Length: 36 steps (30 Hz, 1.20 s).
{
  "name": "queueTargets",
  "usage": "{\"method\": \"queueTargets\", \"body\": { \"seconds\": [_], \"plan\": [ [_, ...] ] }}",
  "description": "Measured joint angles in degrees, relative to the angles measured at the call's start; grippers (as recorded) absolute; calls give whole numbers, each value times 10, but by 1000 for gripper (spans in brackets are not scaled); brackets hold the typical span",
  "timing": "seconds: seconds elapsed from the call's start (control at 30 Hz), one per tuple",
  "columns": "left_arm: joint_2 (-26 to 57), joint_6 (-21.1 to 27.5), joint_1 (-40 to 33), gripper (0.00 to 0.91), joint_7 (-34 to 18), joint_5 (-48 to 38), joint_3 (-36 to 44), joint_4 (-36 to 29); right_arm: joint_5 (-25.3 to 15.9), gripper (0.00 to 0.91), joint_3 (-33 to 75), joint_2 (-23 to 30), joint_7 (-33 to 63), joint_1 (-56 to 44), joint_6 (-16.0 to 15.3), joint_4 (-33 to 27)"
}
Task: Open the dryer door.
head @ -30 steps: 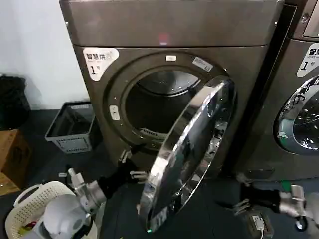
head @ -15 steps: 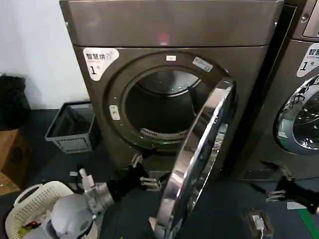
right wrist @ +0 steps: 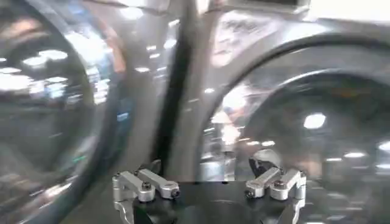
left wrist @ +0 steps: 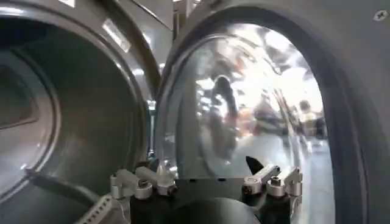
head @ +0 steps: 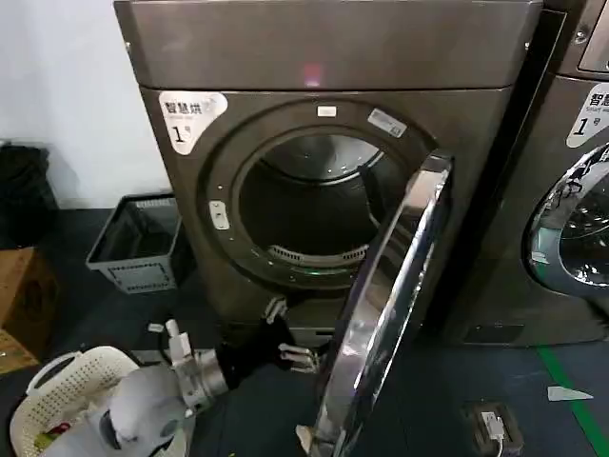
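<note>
- Dryer door [head: 385, 314] in the head view stands swung far out from the front of the dryer [head: 324, 57], hinged at the right edge of the round opening. It is seen nearly edge-on, as a narrow shiny chrome crescent. Its long axis runs tilted, from the upper right of the opening down toward the floor [head: 428, 400] at lower centre.
- The drum opening [head: 309, 205] is a dark circle inside a wide grey-brown metal ring, with smooth brushed panels around it.
- The left hand [head: 290, 345] sits low before the dryer's bottom edge, just beside the door's inner side. Its metal fingers are spread apart and hold nothing.
- A white perforated plastic basket [head: 48, 386] lies at the floor's lower left corner. A grey crate [head: 133, 243] stands by the dryer's left side. A second machine [head: 571, 190] with its own chrome-ringed door fills the right edge.
- In the left wrist view the door [left wrist: 256, 115] shows its inner face: bulging glossy glass full of reflections inside a matte grey rim. The drum's dull curved wall lies alongside it. The left hand [left wrist: 207, 181] has its fingers parted, empty.
- In the right wrist view the right hand [right wrist: 207, 182] faces gleaming curved metal, fingers parted and empty.
</note>
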Motion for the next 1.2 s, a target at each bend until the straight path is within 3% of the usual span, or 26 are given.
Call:
{"method": "queueTargets", "body": {
  "seconds": [0.3,0.77,1.0,1.2],
  "plan": [
    [-6,-1,-57,907,-2,-3,78,11,-41,907,58,1,138,-31,-20,22],
    [-41,-20,-135,907,-2,9,186,61,-36,907,139,14,220,-67,-58,49],
    [-74,-26,-162,907,0,23,222,85,-97,907,177,25,242,-62,-81,53],
    [-122,-29,-175,907,1,40,243,123,-148,907,206,24,241,-62,-81,61]
  ]
}}
